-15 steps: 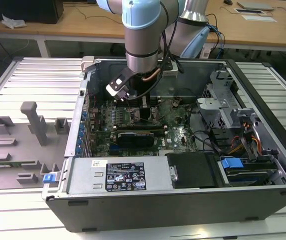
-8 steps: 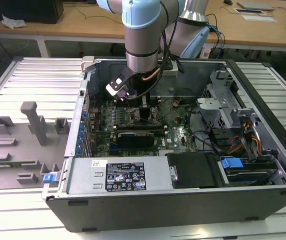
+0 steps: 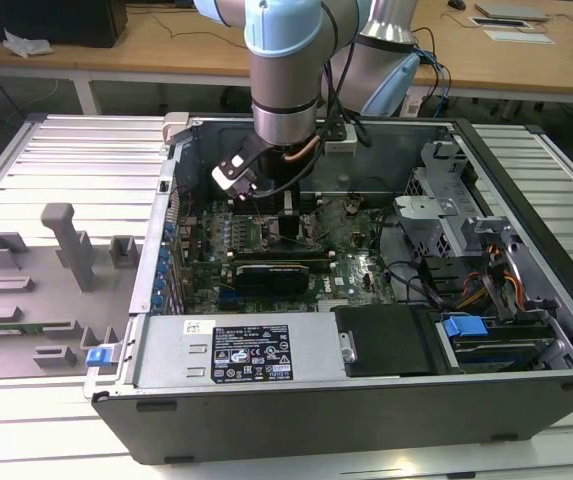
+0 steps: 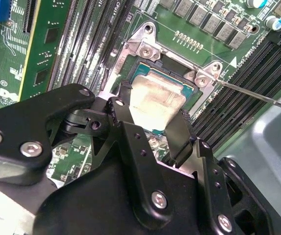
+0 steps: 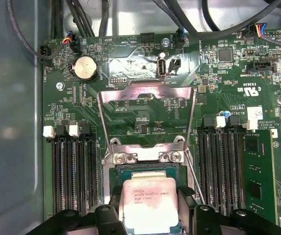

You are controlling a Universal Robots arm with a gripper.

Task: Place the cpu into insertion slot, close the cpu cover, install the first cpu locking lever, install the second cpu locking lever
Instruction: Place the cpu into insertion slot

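Inside the open computer case (image 3: 366,425) on the slatted bench (image 3: 76,150), the arm reaches down to the green motherboard (image 5: 218,73). The claw (image 4: 152,122) is only partly closed on two opposite edges of the cpu (image 5: 147,196), holding it directly over the insertion slot (image 5: 150,169); whether it is fully seated cannot be told. The cpu cover (image 5: 147,91) stands swung open, away from the slot. A thin locking lever (image 4: 258,94) juts out beside the slot, unlatched.
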